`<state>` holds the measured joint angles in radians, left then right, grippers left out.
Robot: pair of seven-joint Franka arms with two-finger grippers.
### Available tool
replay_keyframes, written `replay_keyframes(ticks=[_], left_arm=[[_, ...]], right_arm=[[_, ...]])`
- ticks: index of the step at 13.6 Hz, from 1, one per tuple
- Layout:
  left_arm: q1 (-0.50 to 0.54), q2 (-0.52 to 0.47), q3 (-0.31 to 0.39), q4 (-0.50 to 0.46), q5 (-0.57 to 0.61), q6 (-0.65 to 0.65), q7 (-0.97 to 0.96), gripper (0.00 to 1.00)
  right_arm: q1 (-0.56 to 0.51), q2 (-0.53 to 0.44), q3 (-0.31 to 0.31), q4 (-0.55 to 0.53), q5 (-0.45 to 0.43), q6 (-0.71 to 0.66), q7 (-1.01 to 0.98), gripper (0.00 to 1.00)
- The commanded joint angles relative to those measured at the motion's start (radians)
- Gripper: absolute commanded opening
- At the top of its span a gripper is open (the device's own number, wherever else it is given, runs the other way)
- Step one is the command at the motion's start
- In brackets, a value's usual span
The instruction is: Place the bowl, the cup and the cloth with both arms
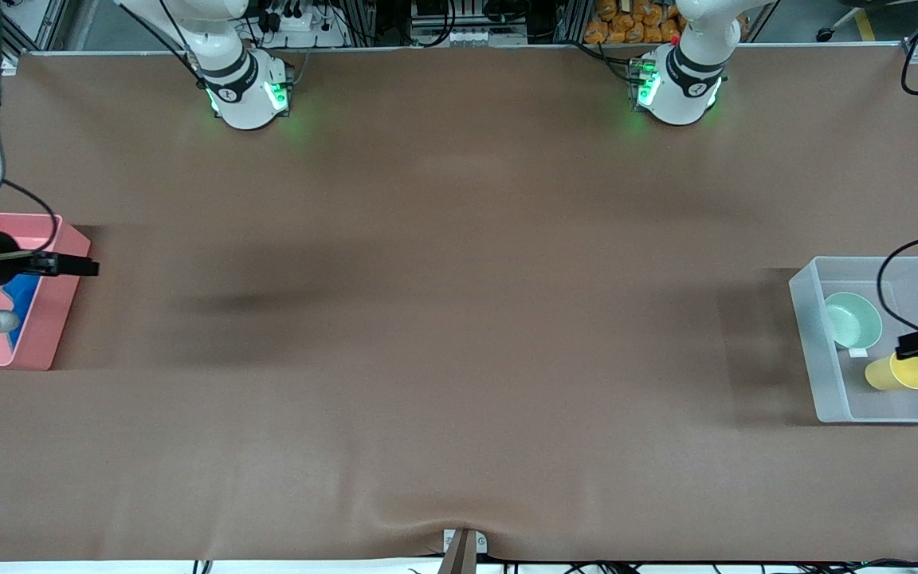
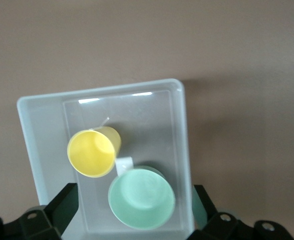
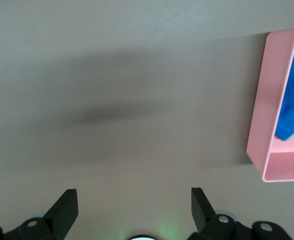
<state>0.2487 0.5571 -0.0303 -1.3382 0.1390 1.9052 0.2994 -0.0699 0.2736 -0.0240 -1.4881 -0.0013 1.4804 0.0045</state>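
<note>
Left hand (image 2: 131, 210) hangs over the clear bin (image 1: 808, 335), fingers (image 2: 61, 205) spread apart w/ nothing between them. We see the bowl (image 1: 853, 320) and cup (image 1: 899, 372) both inside that bin, the cup standing upright, just beside the bowl and nearer the front camera. Right hand (image 3: 131, 210) is up by the pink tray (image 1: 49, 335) at the right arm's end of the table (image 1: 459, 319), also wide apart, empty. Cloth (image 1: 21, 296) lies in the tray.

Brown-covered table (image 1: 459, 335), cluttered metal racks (image 1: 459, 20) along its edge
</note>
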Motion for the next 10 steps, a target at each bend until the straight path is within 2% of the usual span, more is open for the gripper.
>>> replay_keyframes(ticks=[1, 3, 7, 10], left_arm=[[-0.164, -0.057, 0.134, -0.032, -0.065, -0.057, -0.058, 1.0], [-0.239, -0.081, 0.197, -0.035, -0.114, -0.081, -0.075, 1.0], [-0.304, -0.15, 0.204, -0.042, -0.131, -0.129, -0.175, 1.0], [-0.327, -0.244, 0.208, -0.108, -0.131, -0.184, -0.174, 1.0]], right_arm=[[0.021, -0.077, -0.013, -0.063, 0.023, 0.009, 0.045, 1.0], [0.024, -0.143, -0.016, -0.098, 0.049, 0.015, 0.045, 1.0], [0.05, -0.249, -0.014, -0.096, 0.052, -0.002, 0.045, 1.0], [0.053, -0.298, -0.013, -0.086, 0.05, -0.034, 0.043, 1.0]])
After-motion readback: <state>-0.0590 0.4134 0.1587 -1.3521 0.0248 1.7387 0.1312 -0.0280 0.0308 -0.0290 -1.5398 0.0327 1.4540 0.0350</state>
